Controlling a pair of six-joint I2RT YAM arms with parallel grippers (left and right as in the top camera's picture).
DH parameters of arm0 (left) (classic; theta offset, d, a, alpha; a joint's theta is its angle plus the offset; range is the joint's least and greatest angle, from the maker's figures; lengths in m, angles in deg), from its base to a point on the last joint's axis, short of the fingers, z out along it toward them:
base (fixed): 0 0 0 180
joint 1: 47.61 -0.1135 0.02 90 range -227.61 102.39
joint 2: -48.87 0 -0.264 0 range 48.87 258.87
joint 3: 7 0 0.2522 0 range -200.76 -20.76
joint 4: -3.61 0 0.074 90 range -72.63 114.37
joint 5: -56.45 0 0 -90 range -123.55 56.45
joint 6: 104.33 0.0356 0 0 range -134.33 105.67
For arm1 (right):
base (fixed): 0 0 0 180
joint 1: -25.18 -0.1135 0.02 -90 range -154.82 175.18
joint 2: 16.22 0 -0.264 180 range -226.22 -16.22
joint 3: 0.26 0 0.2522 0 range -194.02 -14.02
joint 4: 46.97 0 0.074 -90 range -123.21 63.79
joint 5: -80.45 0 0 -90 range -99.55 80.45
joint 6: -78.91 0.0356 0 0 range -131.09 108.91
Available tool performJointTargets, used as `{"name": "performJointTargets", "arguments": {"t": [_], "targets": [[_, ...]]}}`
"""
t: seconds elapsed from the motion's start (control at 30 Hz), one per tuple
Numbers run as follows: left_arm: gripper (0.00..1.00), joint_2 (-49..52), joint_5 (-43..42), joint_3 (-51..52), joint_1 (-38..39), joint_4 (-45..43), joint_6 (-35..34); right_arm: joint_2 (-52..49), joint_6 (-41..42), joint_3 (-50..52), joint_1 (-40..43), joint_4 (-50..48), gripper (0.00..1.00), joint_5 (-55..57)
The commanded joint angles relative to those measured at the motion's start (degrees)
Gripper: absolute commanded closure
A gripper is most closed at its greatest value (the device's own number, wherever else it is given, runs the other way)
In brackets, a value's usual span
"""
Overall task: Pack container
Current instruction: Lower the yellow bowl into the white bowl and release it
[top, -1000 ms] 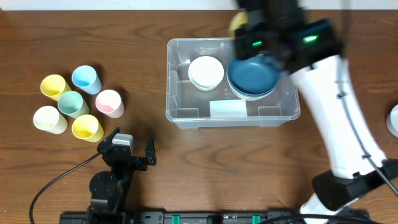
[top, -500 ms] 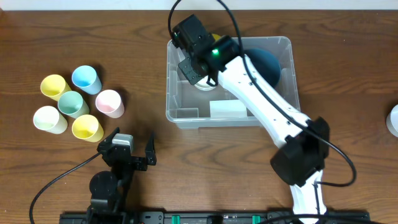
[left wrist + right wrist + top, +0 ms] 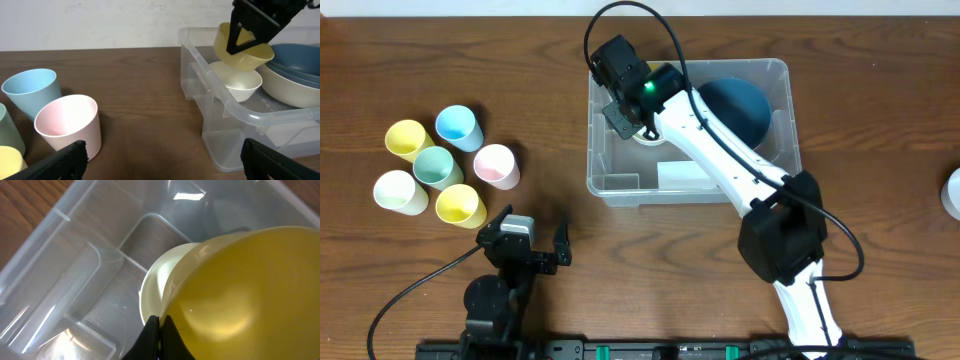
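Coverage from overhead hides the load: the right arm (image 3: 720, 152) is seen stretched diagonally across the container (image 3: 620, 185), wrist over its rear left corner, and what is carried is masked. From the left wrist view it is revealed: a yellow bowl (image 3: 243, 49), tilted, is clamped at its rim by the right end effector (image 3: 160, 330) and held just over a white bowl (image 3: 241, 84) inside the container; whether the two touch cannot be told. A blue bowl (image 3: 295, 52) is nested in a cream bowl (image 3: 287, 91) alongside. The container is set at the rear centre of the surface (image 3: 650, 280). The left end effector (image 3: 532, 240) is held low at the front, fingers spread, nothing gripped. Counted: four bowls, and six cups (image 3: 437, 167) clustered at the left, well apart from the container.
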State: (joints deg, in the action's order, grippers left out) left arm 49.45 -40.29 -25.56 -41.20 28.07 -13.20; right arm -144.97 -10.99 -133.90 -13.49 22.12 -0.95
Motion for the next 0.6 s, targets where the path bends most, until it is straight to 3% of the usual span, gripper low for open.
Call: {"name": "performJointTargets", "arguments": {"t": [0.0, 0.23, 0.3, 0.4, 0.57], "targets": [[0.02, -0.3, -0.8, 0.9, -0.2, 1.8, 0.1, -2.5, -1.0, -0.7, -0.2, -0.3, 0.99, 0.2], [0.02, -0.3, -0.8, 0.9, -0.2, 1.8, 0.1, -4.4, -1.0, -0.7, -0.1, -0.9, 0.96, 2.3], [0.02, -0.3, -0.8, 0.9, -0.2, 1.8, 0.1, -4.4, -1.0, -0.7, 0.1, -0.9, 0.71, 2.6], [0.02, -0.3, -0.8, 0.9, -0.2, 1.8, 0.1, -4.0, -1.0, -0.8, 0.3, -0.8, 0.51, 3.2], [0.02, -0.3, -0.8, 0.9, -0.2, 1.8, 0.1, -1.0, -1.0, -4.5, -0.1, 2.7, 0.5, 3.2]]}}
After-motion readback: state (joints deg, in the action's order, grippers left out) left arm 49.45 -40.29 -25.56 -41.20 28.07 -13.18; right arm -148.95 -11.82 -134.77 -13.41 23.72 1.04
